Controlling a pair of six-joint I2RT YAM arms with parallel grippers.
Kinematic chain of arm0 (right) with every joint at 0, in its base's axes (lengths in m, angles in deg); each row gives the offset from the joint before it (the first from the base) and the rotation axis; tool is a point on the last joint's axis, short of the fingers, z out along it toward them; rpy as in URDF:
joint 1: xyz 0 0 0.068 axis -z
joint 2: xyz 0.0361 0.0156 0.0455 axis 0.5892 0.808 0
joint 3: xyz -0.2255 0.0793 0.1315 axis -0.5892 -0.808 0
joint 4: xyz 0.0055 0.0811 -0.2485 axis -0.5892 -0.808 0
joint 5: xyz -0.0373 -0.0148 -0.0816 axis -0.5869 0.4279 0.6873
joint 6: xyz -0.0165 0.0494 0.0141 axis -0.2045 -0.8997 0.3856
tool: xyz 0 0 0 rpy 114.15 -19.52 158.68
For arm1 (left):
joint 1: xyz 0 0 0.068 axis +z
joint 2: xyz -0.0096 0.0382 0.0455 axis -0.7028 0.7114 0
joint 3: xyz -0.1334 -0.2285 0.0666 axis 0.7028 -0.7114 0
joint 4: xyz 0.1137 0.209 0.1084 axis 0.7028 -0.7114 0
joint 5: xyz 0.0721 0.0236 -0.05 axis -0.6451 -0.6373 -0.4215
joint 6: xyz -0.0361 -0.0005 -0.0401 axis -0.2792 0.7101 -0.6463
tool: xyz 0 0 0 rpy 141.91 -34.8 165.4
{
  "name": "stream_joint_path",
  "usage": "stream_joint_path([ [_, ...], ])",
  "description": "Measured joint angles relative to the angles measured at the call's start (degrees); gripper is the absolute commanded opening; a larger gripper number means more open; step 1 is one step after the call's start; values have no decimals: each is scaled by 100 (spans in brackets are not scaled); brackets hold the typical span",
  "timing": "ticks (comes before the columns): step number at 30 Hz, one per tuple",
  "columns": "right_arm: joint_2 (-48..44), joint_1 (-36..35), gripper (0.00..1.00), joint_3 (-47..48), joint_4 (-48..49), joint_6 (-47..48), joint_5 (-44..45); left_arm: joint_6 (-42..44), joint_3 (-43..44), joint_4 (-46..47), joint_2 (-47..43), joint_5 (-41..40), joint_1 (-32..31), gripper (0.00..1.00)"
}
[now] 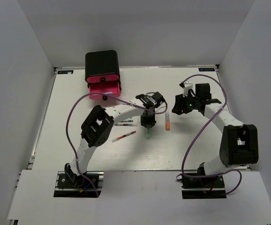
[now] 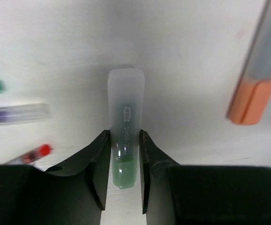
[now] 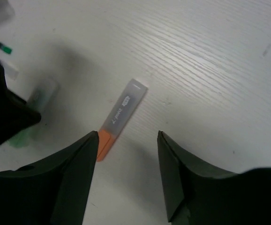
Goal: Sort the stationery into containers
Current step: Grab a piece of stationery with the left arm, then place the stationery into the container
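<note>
As it stands, left gripper (image 2: 124,140): closed on green marker (image 2: 125,105), lengthwise in its grip.
right gripper (image 3: 127,137): open, empty, above orange marker (image 3: 122,112).
drawers (image 1: 102,70): beyond, leftward; left arm (image 1: 98,126) nearer.

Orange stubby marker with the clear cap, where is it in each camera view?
Top external: orange stubby marker mid-table, right of the left gripper.
Left wrist: upper right corner.
Right wrist: centre of frame.
Shared landmark: green stubby marker between the left gripper's fingers.
</note>
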Motion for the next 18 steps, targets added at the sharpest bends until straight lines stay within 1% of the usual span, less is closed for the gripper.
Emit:
stream_joint_path([
  [2,-33,-11,52,-85,7,179,-308,-61,-17,24,-223,-55,229,8],
  [4,-35,-13,52,-109,20,293,-498,-188,-22,138,-555,-87,549,7],
  [5,-35,-13,50,-116,42,337,-568,-302,-66,249,-763,-105,743,7],
  [9,-35,-15,50,-125,149,463,-732,-909,-555,841,-1803,-118,1596,7],
  [12,-35,-24,50,-153,236,509,-787,-1440,-944,1300,-2398,-140,2175,5],
  [16,-35,-39,50,-188,267,562,-822,-2162,-1469,1838,-2813,-125,2581,5],
  [18,-35,-39,50,-188,291,584,-839,-2568,-1709,2063,-2894,-90,2695,2],
])
